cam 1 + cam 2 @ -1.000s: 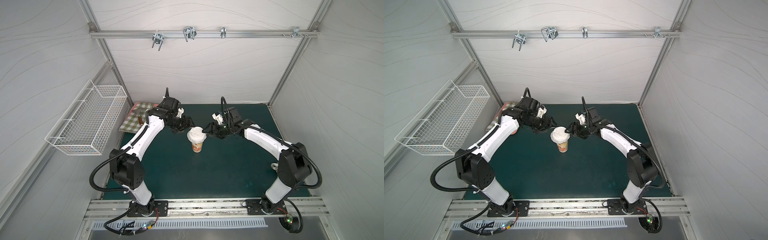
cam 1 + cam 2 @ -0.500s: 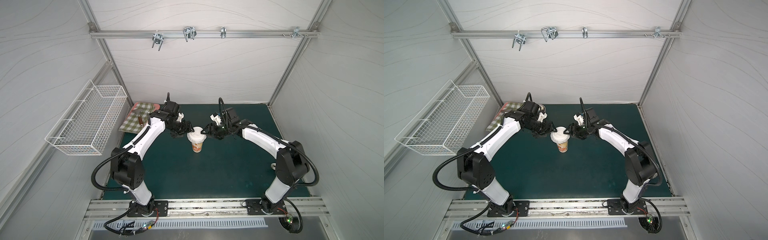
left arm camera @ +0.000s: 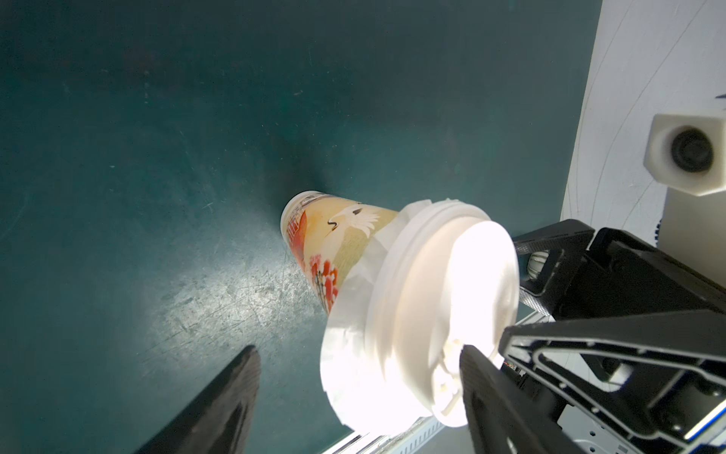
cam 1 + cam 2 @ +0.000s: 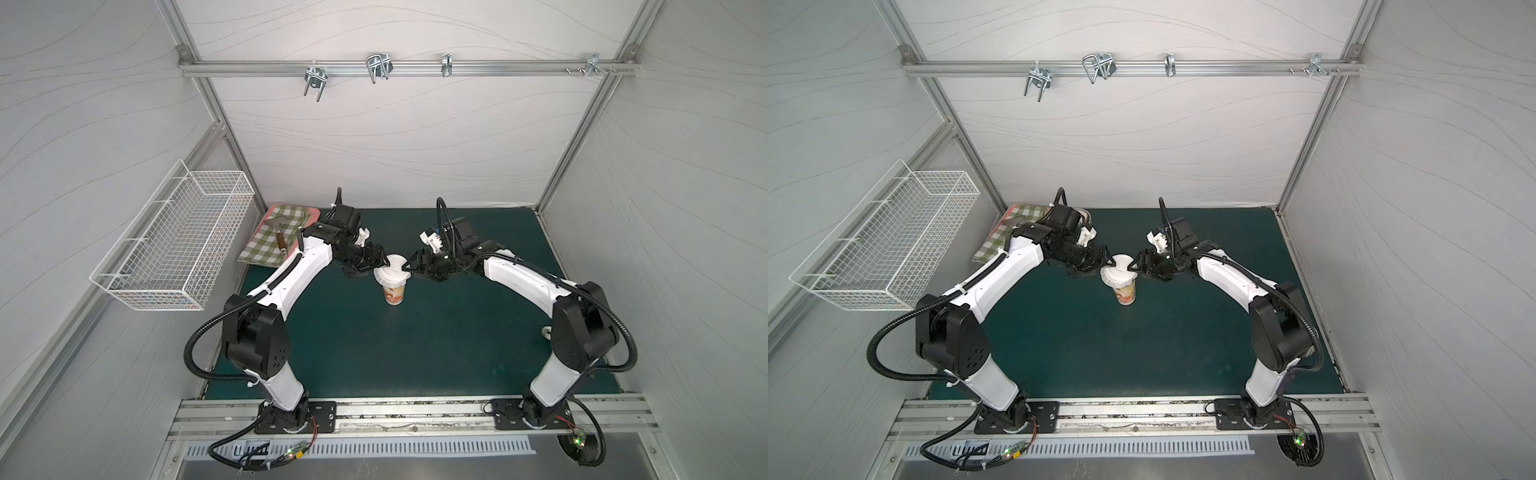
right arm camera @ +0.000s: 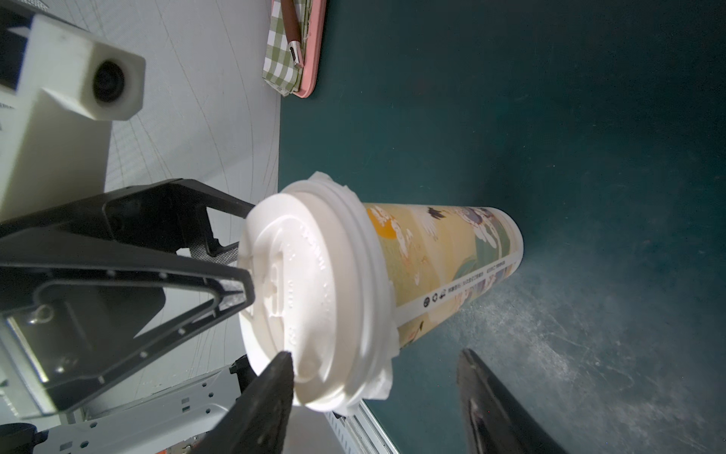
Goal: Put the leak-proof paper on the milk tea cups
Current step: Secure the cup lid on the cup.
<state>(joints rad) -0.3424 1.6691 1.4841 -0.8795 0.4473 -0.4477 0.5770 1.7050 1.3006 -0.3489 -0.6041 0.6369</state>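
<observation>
One cup (image 4: pixel 394 293) stands upright mid-desk (image 4: pixel 374 353), long axis vertical, mouth up, printed wall tapering to the base. One paper (image 3: pixel 342 346), thin and crinkled, drapes over the mouth, its edge sticking out beneath one white ridged plastic lid (image 5: pixel 310 291). Two tools: left tool (image 3: pixel 358 351) and right tool (image 5: pixel 375 353) both gape, each with one black fingertip against the lid and the other clear of the cup.

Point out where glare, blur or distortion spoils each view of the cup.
Left wrist view: glare washes out the lid, hiding its detail; bright sheen on the mat. Right wrist view: lid evenly lit, embossing legible. In both top views: sharp and evenly lit, but the cup is small.
</observation>
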